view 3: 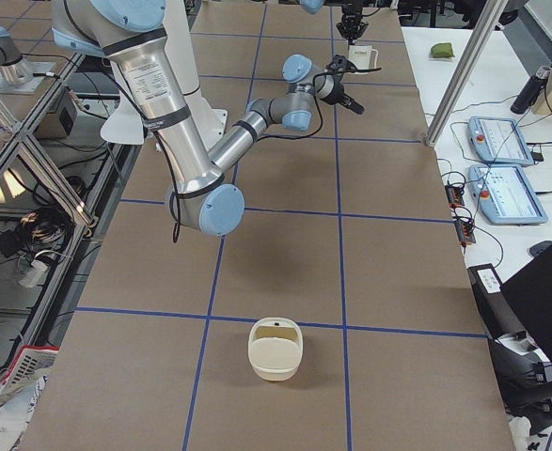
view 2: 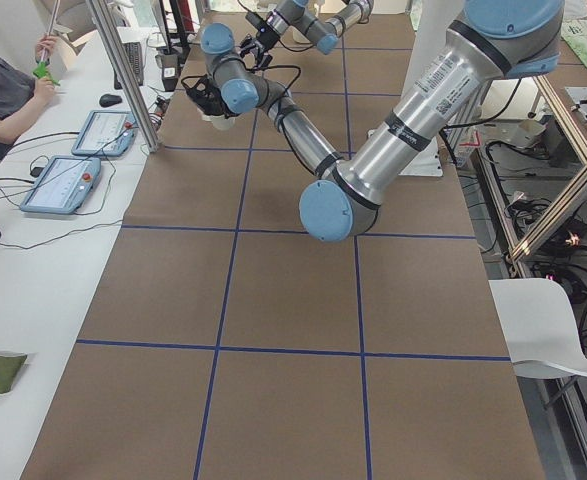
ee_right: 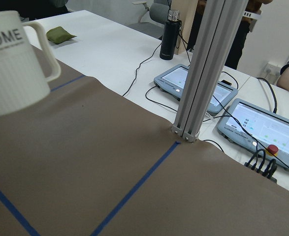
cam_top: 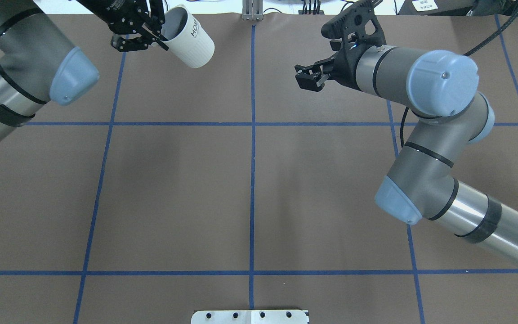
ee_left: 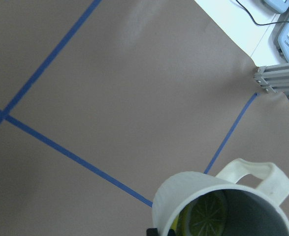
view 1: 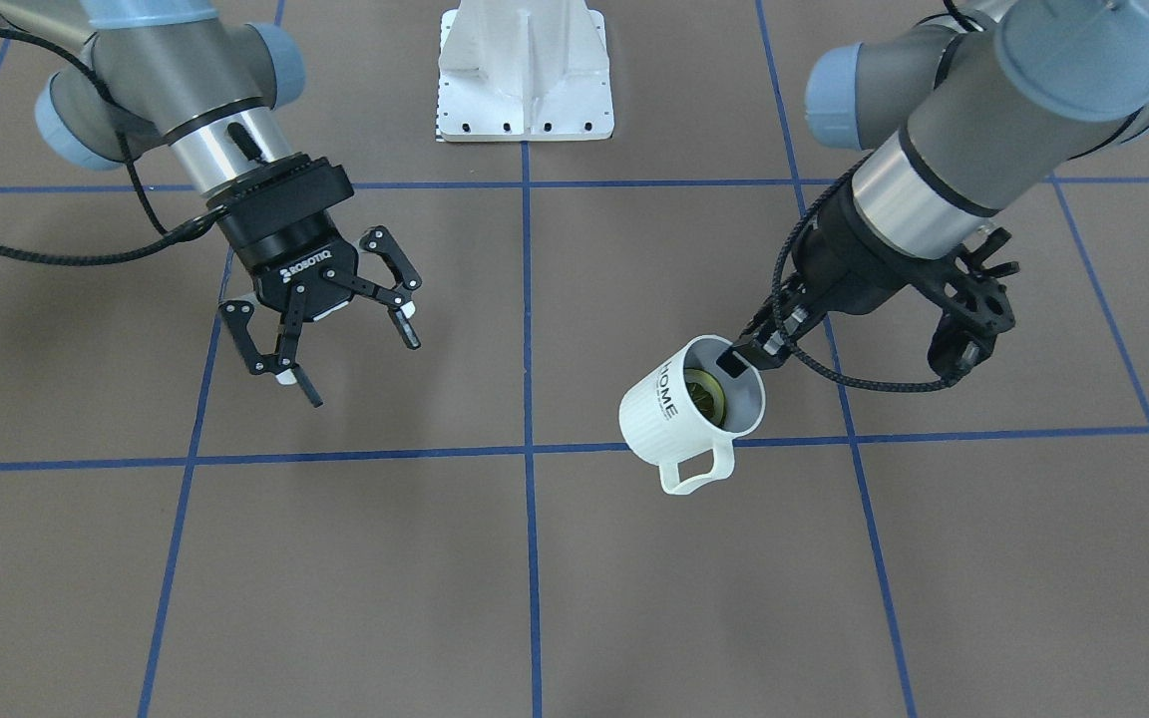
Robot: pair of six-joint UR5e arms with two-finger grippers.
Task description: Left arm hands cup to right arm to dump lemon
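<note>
In the front-facing view, the left arm (view 1: pixel 944 170) is slanting down toward the table (view 1: pixel 535 578). The left gripper (view 1: pixel 746 357) is pinching the rim of the cup (view 1: pixel 669 424), with one finger inside the mouth. The cup is tilting, and the lemon (view 1: pixel 704 396) is lying inside it. The right arm (view 1: pixel 186 90) is hanging well apart, and the right gripper (view 1: pixel 363 369) is spreading wide, gripping nothing.

The overhead view is hiding the lemon, showing the cup's smooth outside and part of its inside.

The left wrist view is looking into the mouth at the lemon's segmented face.

The right wrist view is showing the cup hanging clear of the table.

Only the right side view is showing a cream basket (view 3: pixel 276 349), sitting far from both arms.
</note>
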